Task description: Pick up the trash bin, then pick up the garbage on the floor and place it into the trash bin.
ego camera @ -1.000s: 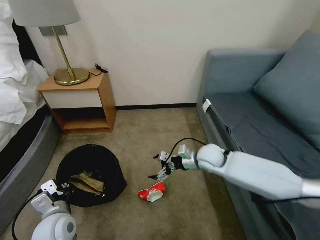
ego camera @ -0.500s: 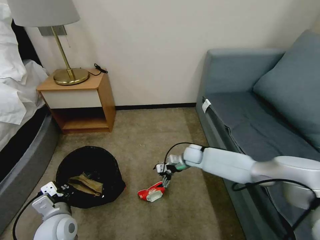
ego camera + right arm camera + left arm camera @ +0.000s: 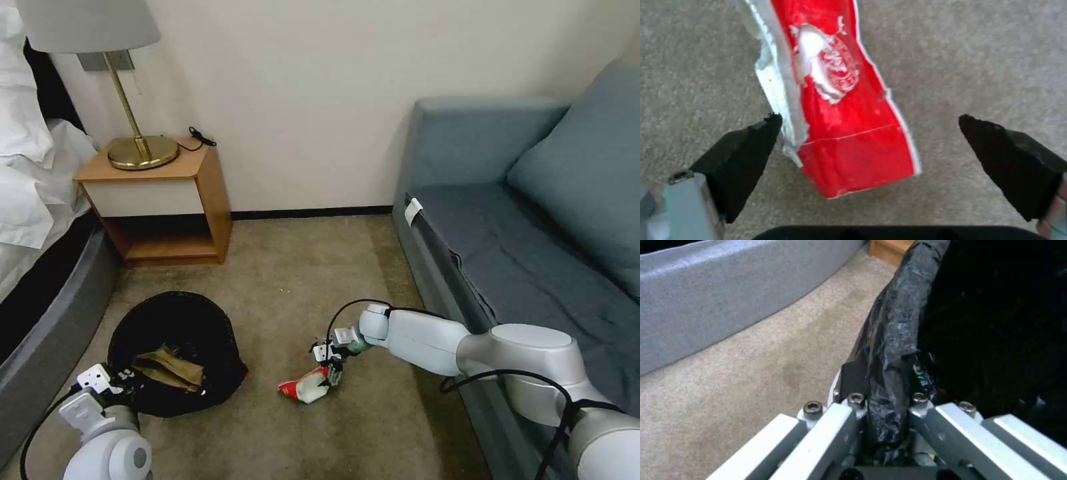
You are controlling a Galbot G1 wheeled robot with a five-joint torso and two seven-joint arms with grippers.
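The trash bin [image 3: 175,353], lined with a crinkly black bag, stands on the floor [image 3: 280,280] at the lower left, with a yellow-brown wrapper [image 3: 167,368] inside. My left gripper [image 3: 119,377] is shut on the bin's near rim; the left wrist view shows the bag-covered rim [image 3: 889,350] pinched between the fingers. A red-and-white crumpled pack [image 3: 305,388] lies on the carpet right of the bin. My right gripper [image 3: 328,365] is down at the pack, open, its black fingertips [image 3: 746,146] on either side of the pack [image 3: 840,116].
A grey sofa [image 3: 533,240] runs along the right, close to my right arm. A wooden nightstand [image 3: 167,200] with a brass lamp [image 3: 137,150] stands at the back left. A bed's grey base [image 3: 47,313] borders the left side.
My right gripper has dropped from above the carpet down onto the red-and-white pack, and the arm has folded lower. The pack has shifted slightly. The left gripper still holds the bin.
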